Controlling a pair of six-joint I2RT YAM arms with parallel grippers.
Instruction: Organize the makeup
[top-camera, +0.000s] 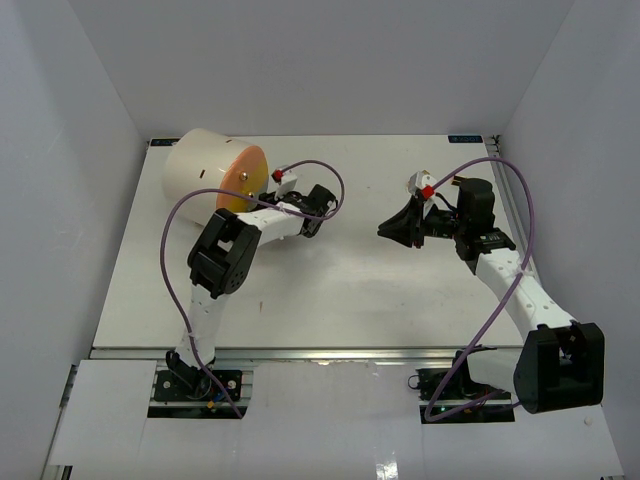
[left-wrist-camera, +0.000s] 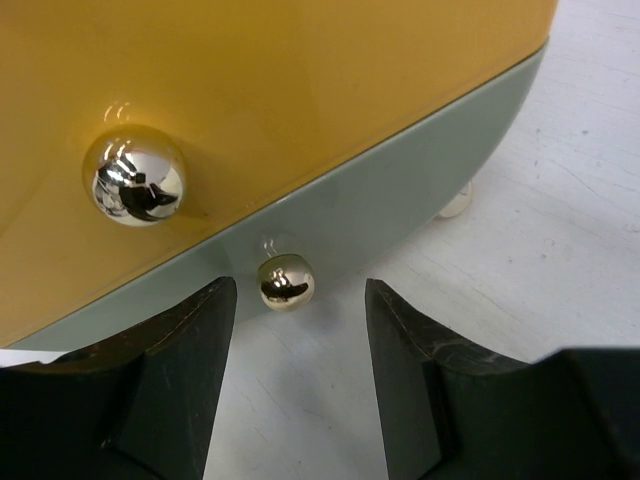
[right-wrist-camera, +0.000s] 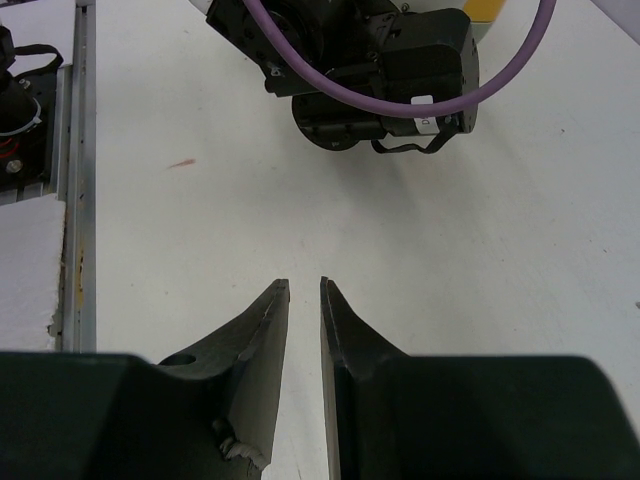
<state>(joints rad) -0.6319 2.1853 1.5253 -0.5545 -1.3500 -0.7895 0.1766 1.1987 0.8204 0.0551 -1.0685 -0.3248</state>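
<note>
Black fingers of my left gripper fill the bottom of the left wrist view. They stand well apart, with a small round gold knob between their tips, touching neither. That knob is fixed to a grey-green curved band that runs under the glossy orange front of the big cream cylinder. The cylinder sits at the far left of the white table, its orange face turned toward my arm, and a larger gold ball knob sticks out of that face. I hold the jaws wide and level with the small knob because I judge the band to be a drawer, and pinching that knob is the way to pull it out. No makeup shows in any view, so I cannot tell where it is. My guess is that it is shut inside the cylinder, which would explain going for the drawer first. My right gripper hovers over bare table well apart from the cylinder, its fingers drawn nearly together, only a sliver between them and nothing held. It is parked clear, I think, to give the left arm room. One risk is that the slick round knob slips out if I close off-centre.
</note>
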